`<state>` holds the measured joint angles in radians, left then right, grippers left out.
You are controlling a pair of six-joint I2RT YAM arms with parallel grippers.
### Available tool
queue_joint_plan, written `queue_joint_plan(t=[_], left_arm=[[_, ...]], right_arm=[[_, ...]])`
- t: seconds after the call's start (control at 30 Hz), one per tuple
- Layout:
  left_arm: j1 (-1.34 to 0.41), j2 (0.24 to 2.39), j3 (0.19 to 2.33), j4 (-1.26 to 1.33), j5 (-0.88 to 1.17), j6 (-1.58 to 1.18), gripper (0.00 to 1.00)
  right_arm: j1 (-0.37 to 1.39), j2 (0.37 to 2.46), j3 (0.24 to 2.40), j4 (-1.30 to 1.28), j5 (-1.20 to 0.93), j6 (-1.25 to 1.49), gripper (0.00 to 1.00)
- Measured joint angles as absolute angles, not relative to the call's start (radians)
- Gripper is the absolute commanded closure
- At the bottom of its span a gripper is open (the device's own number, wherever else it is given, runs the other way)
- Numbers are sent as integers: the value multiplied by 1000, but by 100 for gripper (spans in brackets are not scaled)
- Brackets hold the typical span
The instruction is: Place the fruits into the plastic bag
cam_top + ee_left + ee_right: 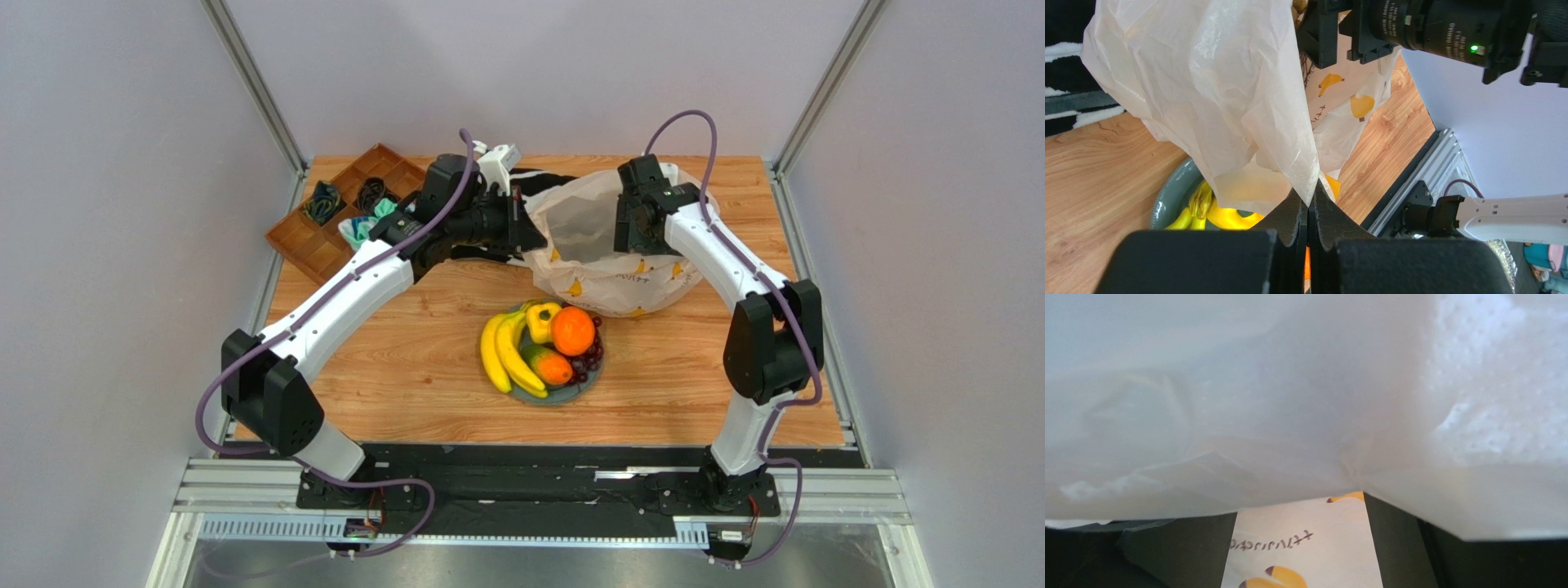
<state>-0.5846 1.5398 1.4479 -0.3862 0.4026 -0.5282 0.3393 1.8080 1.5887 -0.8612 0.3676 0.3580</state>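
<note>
Barely begun: all fruit on the plate (577, 395) at the middle of the counter (405, 355), none in the bag (613, 263). Bananas (503, 355) along the plate's left, orange (573, 331) and small yellow fruit (541, 321) at its far side, orange-green fruit (552, 365) in the middle, grapes (591, 358) at the right rim. Bag near the far edge, right of centre, mouth pulled open between the two tools. Left tool (1309, 208) clamped tight on a fold of the bag's left rim, film pinched between closed fingers. Right tool (1300, 514) at the right rim, fingers parted, film draped over them; any hold on the bag impossible to confirm. Thin, crinkly, translucent whitish film, printed with small yellow bananas and a line of script, sagging in soft folds. Left to do: every fruit into the open mouth, likely one piece at a time.
</note>
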Motion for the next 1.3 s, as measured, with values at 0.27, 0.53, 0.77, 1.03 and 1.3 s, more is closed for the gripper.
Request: queue_joint_plan(t=[0.27, 0.53, 0.77, 1.03, 1.3], left_arm=[[-585, 1540, 1448, -387, 406, -530, 100], [-585, 1550, 1448, -389, 405, -538, 100], [-585, 1560, 1448, -390, 393, -555, 100], [-585, 1570, 1452, -394, 382, -556, 100], [-585, 1578, 1460, -401, 381, -563, 100]], right_arm=[[339, 1719, 1564, -773, 200, 342, 27], [339, 1485, 1438, -578, -111, 365, 25], [406, 1285, 1356, -478, -241, 366, 23], [601, 1123, 1194, -541, -194, 342, 23], [654, 1123, 1071, -637, -108, 355, 23]])
